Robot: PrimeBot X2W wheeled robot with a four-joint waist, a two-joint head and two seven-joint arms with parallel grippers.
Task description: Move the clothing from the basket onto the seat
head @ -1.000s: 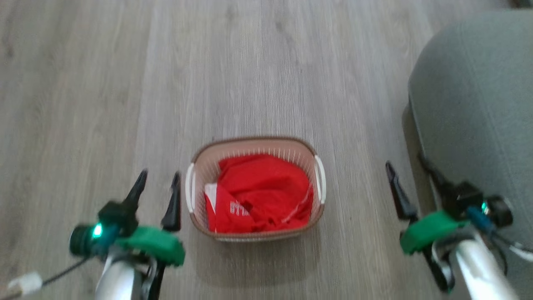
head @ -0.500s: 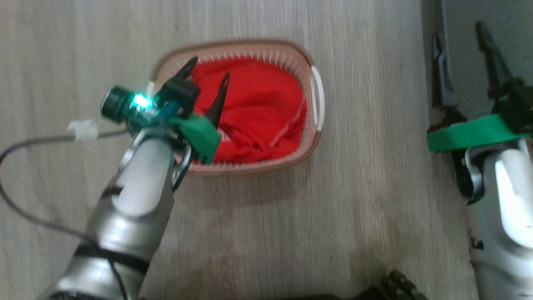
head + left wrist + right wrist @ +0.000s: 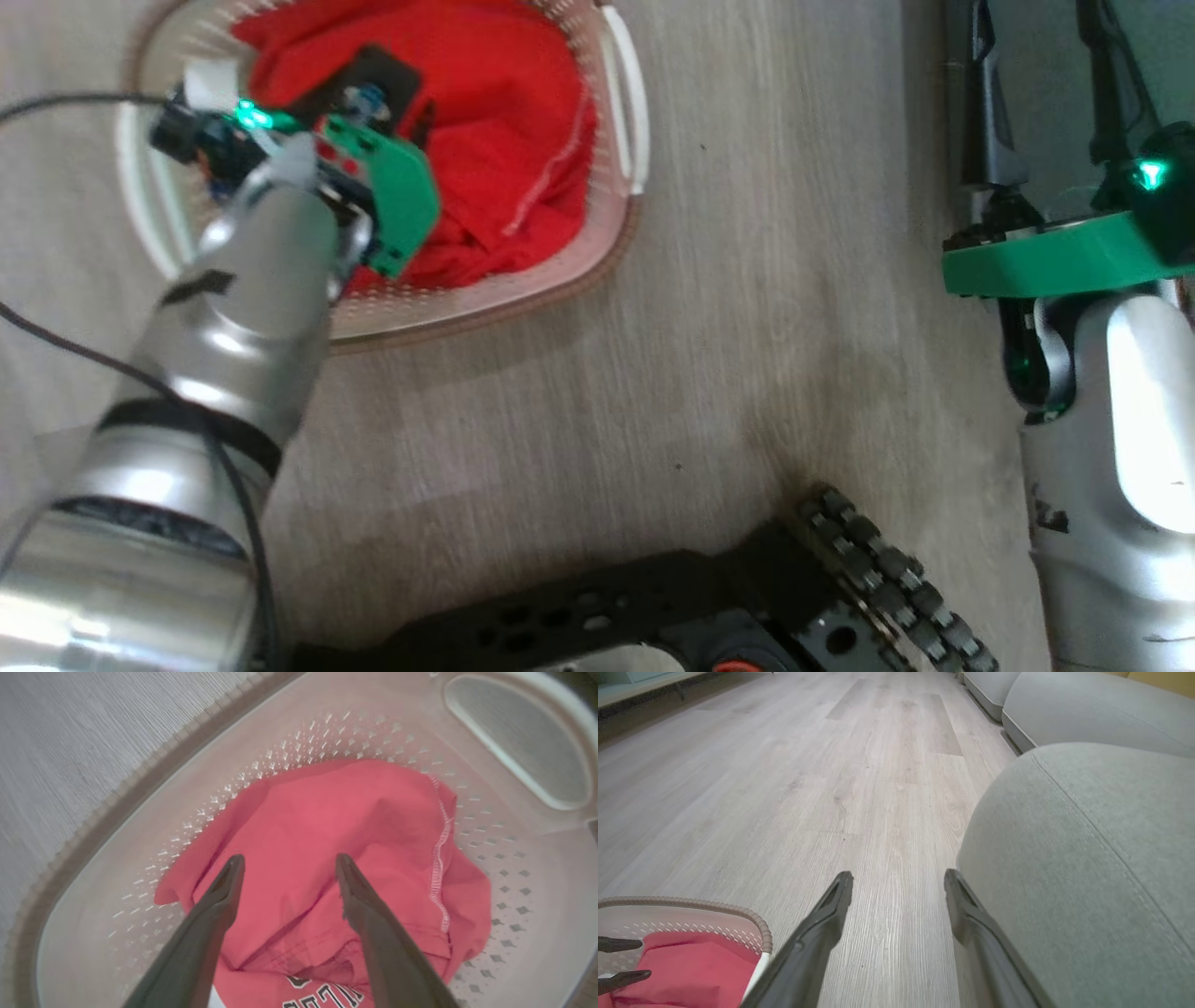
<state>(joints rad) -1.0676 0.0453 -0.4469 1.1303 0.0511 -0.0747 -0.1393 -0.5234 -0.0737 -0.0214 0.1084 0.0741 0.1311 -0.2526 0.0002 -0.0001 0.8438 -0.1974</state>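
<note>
My left gripper (image 3: 287,858) hangs inside the basket (image 3: 131,830), its two dark tapered fingers spread over the clothing (image 3: 327,812). This is soft, crumpled red fabric with white edge stitching, heaped on the perforated cream plastic. My right gripper (image 3: 899,875) is also spread and empty, above the pale wood-grain floor (image 3: 831,765) by the rounded left edge of the grey woven seat (image 3: 1087,858).
</note>
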